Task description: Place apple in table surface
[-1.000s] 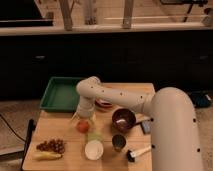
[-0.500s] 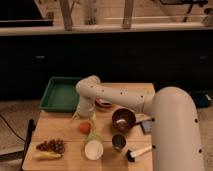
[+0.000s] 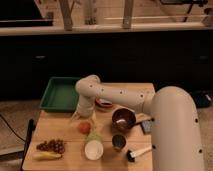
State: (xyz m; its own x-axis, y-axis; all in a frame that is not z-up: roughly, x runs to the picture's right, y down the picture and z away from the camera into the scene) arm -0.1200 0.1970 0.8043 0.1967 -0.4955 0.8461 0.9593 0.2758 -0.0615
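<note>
- Since the earlier frames, the gripper [image 3: 82,116] has hardly moved over the table, and the apple [image 3: 84,128] has stayed in about the same spot.
- The gripper is held pointing down from the bent arm, directly above the apple and very close to it. The gripper is open, and the fruit is not clasped.
- The apple is seen as a small, round, orange-red fruit, whole and unmarked as far as can be made out. It lies at or just above the table surface [image 3: 60,127], left of centre, and appears to be resting on the wood.
- The placing step is judged to be nearly finished: the fruit has been brought down to the light-brown top, outside the green tray [image 3: 57,95].
- A straight lift of the gripper is called for next, so that the round fruit is not nudged into a roll.
- A white cup [image 3: 93,149] stands near the apple on the front side, and a dark bowl [image 3: 123,120] to its right.
- Grapes [image 3: 51,145] and a banana [image 3: 47,156] are set well apart at the front left corner.
</note>
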